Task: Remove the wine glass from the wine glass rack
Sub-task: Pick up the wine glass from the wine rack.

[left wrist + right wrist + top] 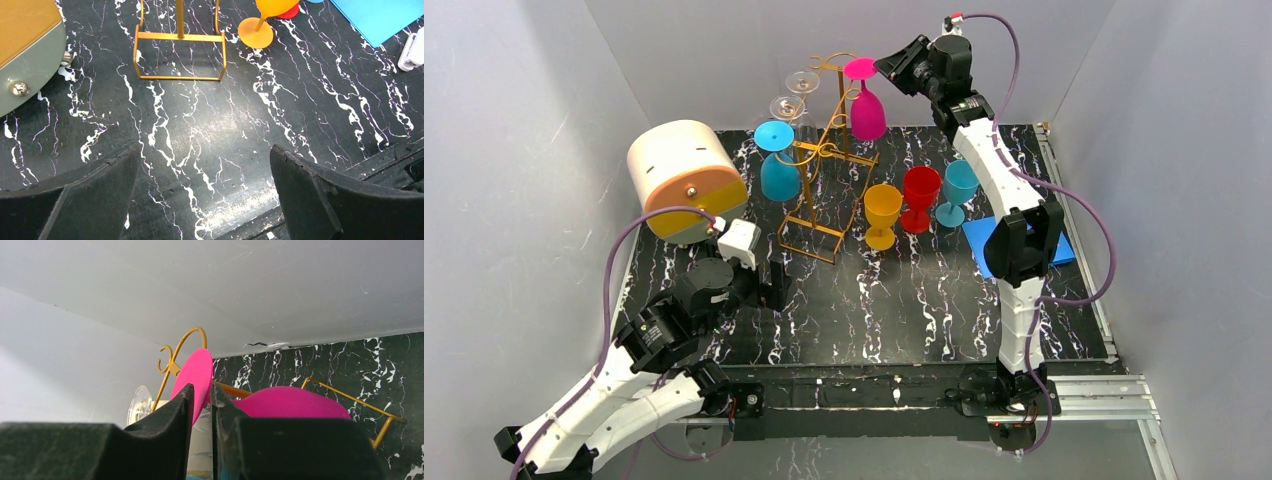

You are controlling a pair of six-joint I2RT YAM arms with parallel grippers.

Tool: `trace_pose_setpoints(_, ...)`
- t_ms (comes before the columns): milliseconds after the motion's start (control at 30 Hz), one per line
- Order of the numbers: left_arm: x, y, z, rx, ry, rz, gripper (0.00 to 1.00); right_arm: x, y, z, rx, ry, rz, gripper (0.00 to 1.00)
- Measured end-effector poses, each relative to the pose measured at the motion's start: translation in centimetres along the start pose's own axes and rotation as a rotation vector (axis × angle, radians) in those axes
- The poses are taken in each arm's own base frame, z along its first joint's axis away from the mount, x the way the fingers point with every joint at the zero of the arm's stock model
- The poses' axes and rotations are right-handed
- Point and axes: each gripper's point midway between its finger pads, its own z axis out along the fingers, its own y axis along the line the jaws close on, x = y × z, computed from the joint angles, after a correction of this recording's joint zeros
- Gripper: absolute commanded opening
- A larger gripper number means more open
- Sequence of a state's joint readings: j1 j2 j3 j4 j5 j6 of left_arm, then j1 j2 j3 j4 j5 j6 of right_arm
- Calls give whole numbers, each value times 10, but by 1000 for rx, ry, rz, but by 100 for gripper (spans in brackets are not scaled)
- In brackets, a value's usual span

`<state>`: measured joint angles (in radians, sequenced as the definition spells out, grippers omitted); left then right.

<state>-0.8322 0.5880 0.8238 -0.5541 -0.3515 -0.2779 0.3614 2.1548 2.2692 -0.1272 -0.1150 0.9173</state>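
- Where the black marbled table meets its left edge, a cream-and-orange cylindrical box lies on its side, with its orange end facing the arms.
- Just right of the box, the left gripper is held well above the table in front of the rack's base. In the left wrist view its fingers are spread wide with only marble between them, gripping nothing.
- A blue glass hangs upside down on the rack's left side, and two clear glasses hang beyond it.
- The wine glass rack, a tall golden wire frame with scroll ends, stands toward the back of the table on its rectangular base.
- The magenta wine glass hangs upside down on the rack's right side, foot uppermost and bowl off the table.
- The right gripper is up at the right edge of the magenta foot. In the right wrist view its fingers stand almost together, leaving a narrow slot that holds the foot's lower rim. Whether the pads press on it cannot be told.
- Right of the rack, a yellow glass, a red glass and a teal glass stand upright in a close row.
- A blue mat lies flat near the right edge, partly under the right arm.
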Motion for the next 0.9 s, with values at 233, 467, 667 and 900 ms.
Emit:
trace_pose_setpoints(233, 0, 0, 0, 0, 0, -3, 98, 1, 0, 4, -7, 7, 4, 28)
trace_pose_setpoints(467, 0, 0, 0, 0, 0, -4, 98, 6, -4, 10, -6, 24, 24, 22)
trace_pose_setpoints(667, 0, 0, 0, 0, -1, -4, 98, 5, -3, 10, -7, 18, 19, 13)
trace_pose_setpoints(900, 1, 0, 1, -1, 4, -4, 98, 0, 2, 9, -16, 6, 13, 6)
